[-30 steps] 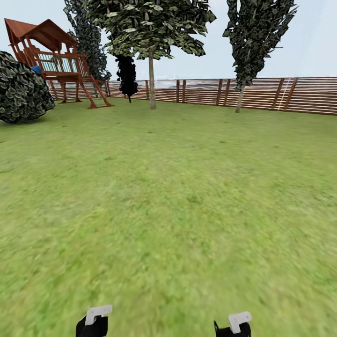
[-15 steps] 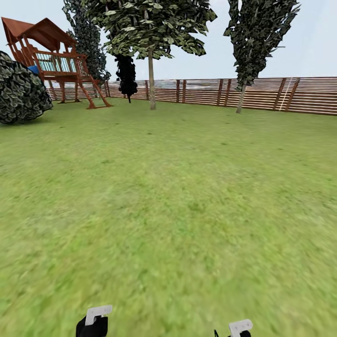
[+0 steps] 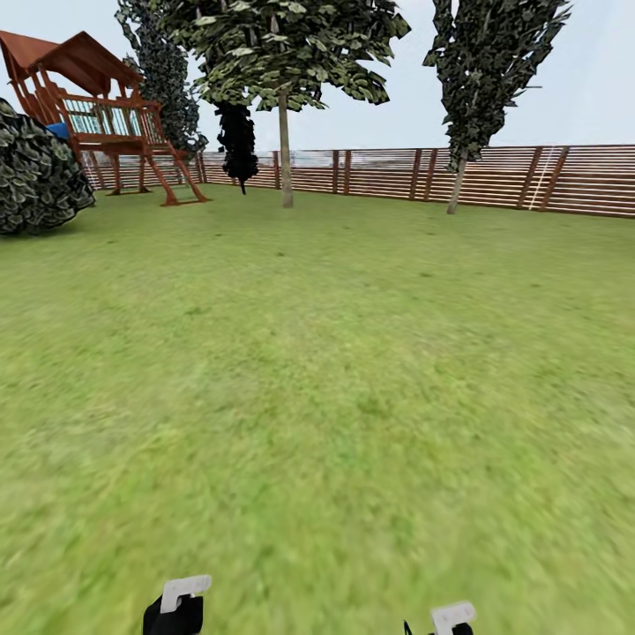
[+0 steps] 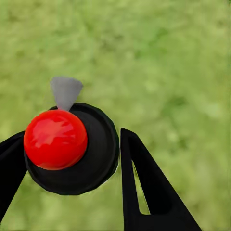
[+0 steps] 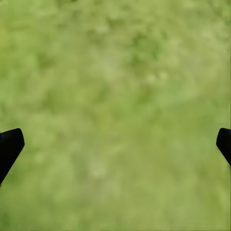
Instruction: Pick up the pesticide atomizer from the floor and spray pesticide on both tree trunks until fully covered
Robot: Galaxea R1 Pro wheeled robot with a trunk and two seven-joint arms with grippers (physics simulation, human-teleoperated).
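Atomizer (image 4: pixel 70 149) gripped btwn left pincer (image 4: pixel 67 159) fingers, over grass (image 4: pixel 168 62).

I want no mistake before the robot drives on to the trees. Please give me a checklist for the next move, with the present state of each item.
1. Atomizer sits between the left gripper fingers: ok.
2. Grip firm: cannot tell.
3. Right gripper open, empty: ok.
4. Both pale-trunked trees, nearer and right one, ahead by the fence: ok.
5. Trunks within spray range: not ok, far across the grass.
6. Pesticide on trunks: cannot tell.
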